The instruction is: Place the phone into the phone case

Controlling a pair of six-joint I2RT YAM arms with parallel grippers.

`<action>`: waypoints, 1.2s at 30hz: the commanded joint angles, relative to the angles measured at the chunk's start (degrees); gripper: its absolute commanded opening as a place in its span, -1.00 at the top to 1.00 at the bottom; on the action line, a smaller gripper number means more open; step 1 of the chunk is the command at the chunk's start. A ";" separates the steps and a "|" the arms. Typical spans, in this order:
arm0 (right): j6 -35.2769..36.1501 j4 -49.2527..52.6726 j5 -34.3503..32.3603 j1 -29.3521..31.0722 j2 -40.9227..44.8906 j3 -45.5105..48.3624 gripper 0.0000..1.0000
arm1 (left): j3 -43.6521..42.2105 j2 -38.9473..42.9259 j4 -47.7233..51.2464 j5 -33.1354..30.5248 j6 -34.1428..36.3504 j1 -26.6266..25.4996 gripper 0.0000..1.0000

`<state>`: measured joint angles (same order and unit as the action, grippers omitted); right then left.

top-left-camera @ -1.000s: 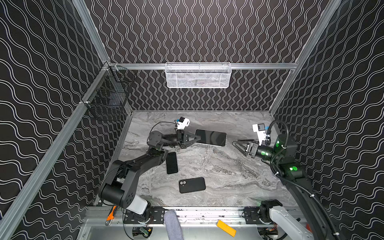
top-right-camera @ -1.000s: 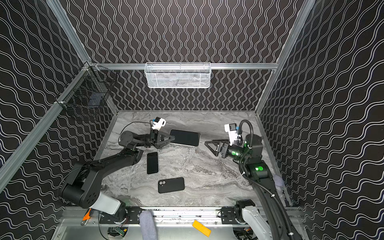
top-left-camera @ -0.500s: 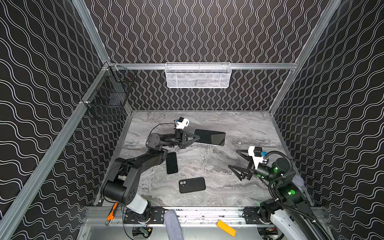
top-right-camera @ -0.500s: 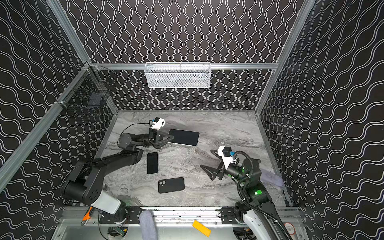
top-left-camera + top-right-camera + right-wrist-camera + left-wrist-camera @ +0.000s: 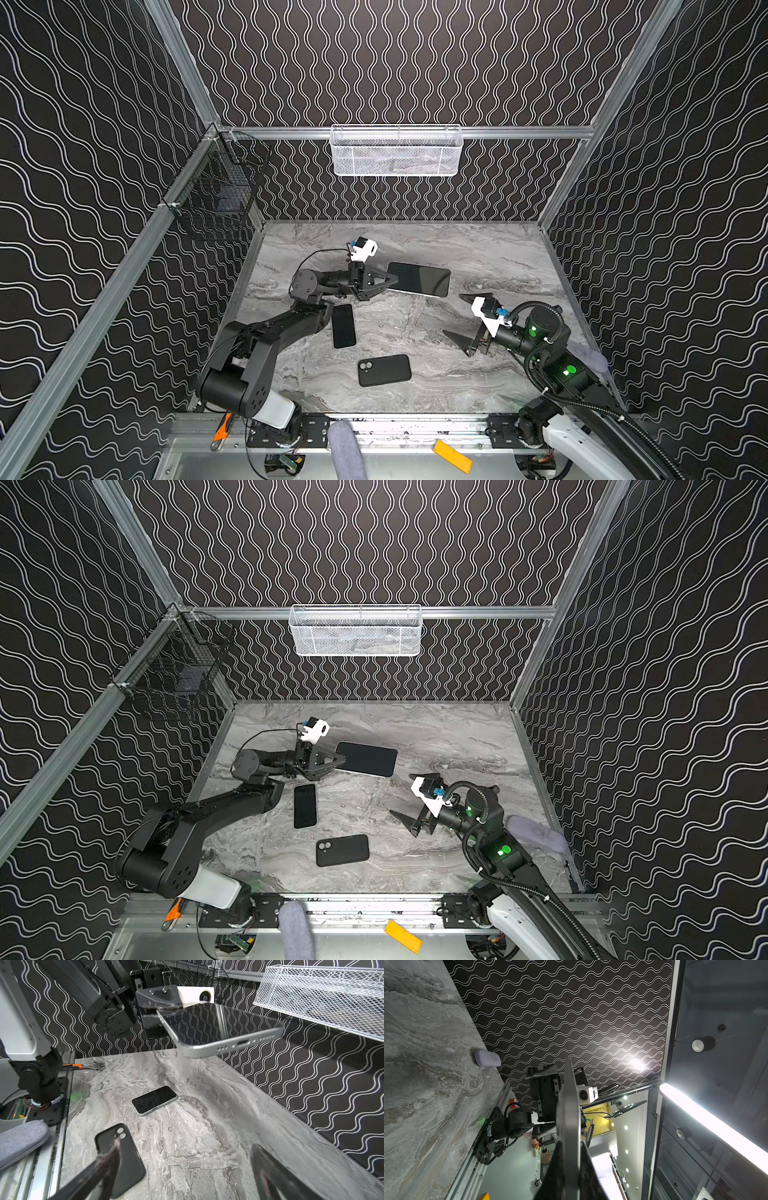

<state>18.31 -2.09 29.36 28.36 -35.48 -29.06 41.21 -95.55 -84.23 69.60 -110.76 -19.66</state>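
My left gripper (image 5: 388, 279) (image 5: 340, 760) is shut on one short end of a large silver-edged phone (image 5: 419, 279) (image 5: 368, 759), which it holds level above the marble table, screen up. In the left wrist view the phone's edge (image 5: 568, 1105) runs out from between the fingers. A smaller phone (image 5: 343, 326) (image 5: 154, 1100) lies screen up on the table. The black phone case (image 5: 384, 370) (image 5: 122, 1157) lies flat nearer the front. My right gripper (image 5: 453, 313) (image 5: 186, 1147) stands open and empty to the right of the case, high over the table.
A white mesh basket (image 5: 397, 151) hangs on the back wall and a black wire basket (image 5: 216, 203) on the left wall. A grey pouch (image 5: 536, 833) lies by the right wall. A wrench (image 5: 83, 1066) with an orange handle rests at the front rail.
My right arm has drawn back from beside the held phone toward the front, and its jaws have stayed wide open. The left gripper has kept the phone still.
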 commanded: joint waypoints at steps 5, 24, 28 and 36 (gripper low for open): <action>-20.43 6.93 -8.98 -0.08 -1.97 -10.17 -0.99 | 1.73 2.59 3.19 0.08 4.78 0.06 1.00; -76.26 -15.79 22.97 -8.11 -9.50 -8.21 -0.71 | 7.31 15.18 59.86 -5.60 46.75 0.04 1.00; -78.90 -22.33 26.29 -8.10 -14.22 -8.21 -0.66 | 5.40 15.90 54.32 -5.75 42.12 -0.02 1.00; -76.91 -23.23 26.28 -8.14 -18.61 -8.38 -0.64 | 3.36 16.55 48.34 -6.76 37.17 -0.25 1.00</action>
<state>-58.50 -21.82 54.68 20.18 -53.60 -37.32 44.49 -79.46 -30.96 63.07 -72.14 -19.81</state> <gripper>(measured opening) 0.820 0.118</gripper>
